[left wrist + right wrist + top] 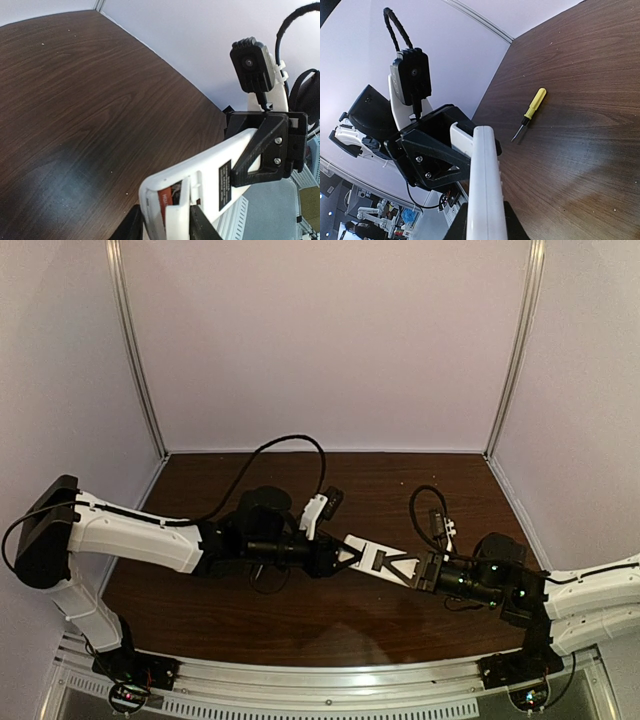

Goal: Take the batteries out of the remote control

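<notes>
1. The remote control [378, 560] is off the table [300, 630], held level in the air between the two arms, roughly mid-table.

2. The left gripper [335, 558] is pinching the remote's left end. In the left wrist view its fingers [134, 226] sit against both sides of the white body. Only their tips show, because the lower frame edge cuts them off.

3. The right gripper [425, 570] is pressed onto the opposite end. In the right wrist view we see the remote edge-on, a narrow white bar with dark fingers [462, 225] hard against its flanks. These too are cropped at the bottom.

4. In the left wrist view the near end of the remote has an opening. A white flap [177, 215] stands partly out of it, and beside the flap is a red patch [167, 196] with small print. We cannot tell whether this patch is one of the batteries. The rest of the compartment is hidden by the flap and the frame edge.

5. The display face of the remote cannot be made out in any view.

6. A yellow-handled screwdriver [530, 112] lies flat on the table, well apart from the remote. We see it only in the right wrist view.
</notes>
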`<state>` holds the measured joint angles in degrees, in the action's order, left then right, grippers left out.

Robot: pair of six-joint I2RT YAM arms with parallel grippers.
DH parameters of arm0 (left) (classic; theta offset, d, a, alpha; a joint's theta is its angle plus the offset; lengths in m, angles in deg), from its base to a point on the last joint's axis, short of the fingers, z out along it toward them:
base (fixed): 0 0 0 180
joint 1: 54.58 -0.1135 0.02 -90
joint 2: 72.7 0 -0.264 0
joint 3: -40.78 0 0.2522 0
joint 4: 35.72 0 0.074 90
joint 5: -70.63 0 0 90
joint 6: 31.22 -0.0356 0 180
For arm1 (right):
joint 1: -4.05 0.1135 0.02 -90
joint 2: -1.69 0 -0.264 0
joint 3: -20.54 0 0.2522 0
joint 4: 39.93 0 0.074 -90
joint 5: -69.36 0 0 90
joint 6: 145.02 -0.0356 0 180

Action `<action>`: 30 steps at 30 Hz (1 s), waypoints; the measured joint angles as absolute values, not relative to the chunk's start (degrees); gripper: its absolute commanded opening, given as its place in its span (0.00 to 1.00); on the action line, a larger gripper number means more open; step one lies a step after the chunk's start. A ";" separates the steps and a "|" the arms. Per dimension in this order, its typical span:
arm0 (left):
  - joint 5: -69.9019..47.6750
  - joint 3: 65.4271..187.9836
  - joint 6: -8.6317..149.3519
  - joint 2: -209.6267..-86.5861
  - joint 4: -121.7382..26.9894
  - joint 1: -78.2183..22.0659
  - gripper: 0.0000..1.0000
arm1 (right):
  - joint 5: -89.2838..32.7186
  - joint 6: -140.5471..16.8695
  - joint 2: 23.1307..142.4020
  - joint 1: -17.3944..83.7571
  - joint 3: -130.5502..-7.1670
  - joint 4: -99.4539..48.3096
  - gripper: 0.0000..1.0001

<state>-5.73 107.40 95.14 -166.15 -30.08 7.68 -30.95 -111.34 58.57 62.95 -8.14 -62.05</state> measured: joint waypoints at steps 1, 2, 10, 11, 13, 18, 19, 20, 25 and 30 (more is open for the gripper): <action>-5.73 107.40 95.10 -166.15 -30.10 7.68 0.33 | -30.84 -111.40 58.55 62.95 -8.14 -61.89 0.00; -5.70 107.40 95.10 -166.15 -30.12 7.68 0.33 | -30.71 -111.43 58.50 62.97 -8.14 -61.67 0.00; -5.92 107.11 95.27 -165.84 -30.60 7.77 0.26 | -28.32 -111.91 58.07 63.52 -8.14 -60.73 0.00; -6.16 107.03 95.29 -165.69 -30.85 7.79 0.25 | -28.19 -111.95 58.07 63.52 -8.14 -60.65 0.00; -6.71 106.87 95.36 -165.36 -31.30 7.79 0.23 | -27.82 -111.97 58.09 63.52 -8.14 -60.60 0.00; -7.50 106.74 95.31 -165.03 -31.96 7.79 0.19 | -26.95 -111.97 58.20 63.54 -8.14 -60.52 0.00; -7.67 106.65 95.31 -164.88 -32.24 7.79 0.18 | -26.55 -111.97 58.24 63.54 -8.14 -60.49 0.00; -7.80 106.50 95.34 -164.69 -32.59 7.79 0.16 | -26.20 -111.97 58.26 63.54 -8.14 -60.43 0.00; -8.46 104.95 95.45 -162.72 -33.53 7.79 0.07 | -24.61 -111.97 58.26 63.54 -8.14 -59.93 0.00; -9.86 103.40 95.60 -160.66 -34.28 7.79 0.00 | -23.32 -111.95 58.39 63.54 -8.14 -59.31 0.00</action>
<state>-9.86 103.40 95.60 -160.66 -34.28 7.79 -23.32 -111.95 58.39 63.54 -8.14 -59.31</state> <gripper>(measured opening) 0.072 0.179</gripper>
